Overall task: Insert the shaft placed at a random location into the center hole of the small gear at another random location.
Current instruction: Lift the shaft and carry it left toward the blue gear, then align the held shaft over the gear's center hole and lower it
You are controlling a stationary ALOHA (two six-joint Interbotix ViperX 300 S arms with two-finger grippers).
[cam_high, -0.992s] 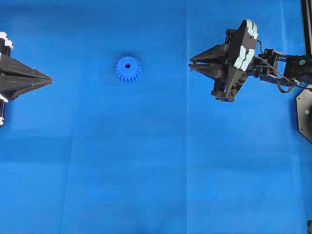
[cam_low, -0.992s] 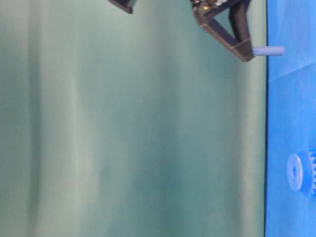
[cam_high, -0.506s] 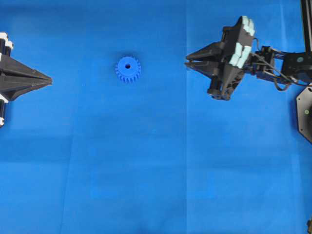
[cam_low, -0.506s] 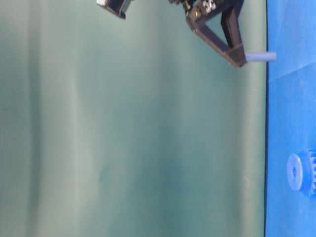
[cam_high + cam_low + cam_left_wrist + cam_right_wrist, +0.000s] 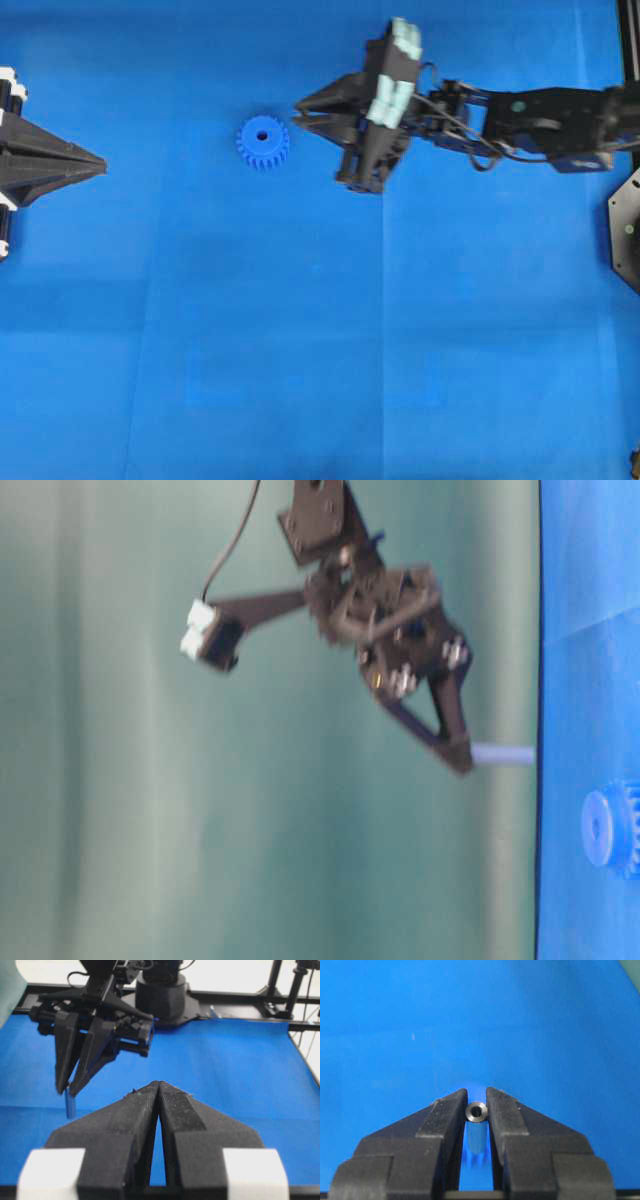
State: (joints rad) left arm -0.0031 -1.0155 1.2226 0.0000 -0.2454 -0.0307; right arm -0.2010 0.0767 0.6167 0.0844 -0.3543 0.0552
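Note:
The small gear (image 5: 263,142), bright blue with a toothed rim, lies flat on the blue cloth with its dark center hole (image 5: 263,135) facing up. In the table-level view the small gear (image 5: 610,828) sits at the lower right. My right gripper (image 5: 297,111) hovers just right of the gear, above the cloth, shut on the shaft (image 5: 477,1111). The shaft (image 5: 503,754) sticks out of the fingertips toward the cloth, and I also see the shaft (image 5: 70,1106) in the left wrist view. My left gripper (image 5: 103,163) rests at the far left, shut and empty.
Blue cloth (image 5: 320,350) covers the whole table, with faint fold lines. The right arm (image 5: 540,110) stretches in from the right edge. A black base plate (image 5: 628,230) sits at the right border. A green backdrop (image 5: 150,780) stands behind the table.
My right gripper has moved left with the shaft in it, from the right part of the cloth to just beside the gear. The left gripper and the gear have not moved.

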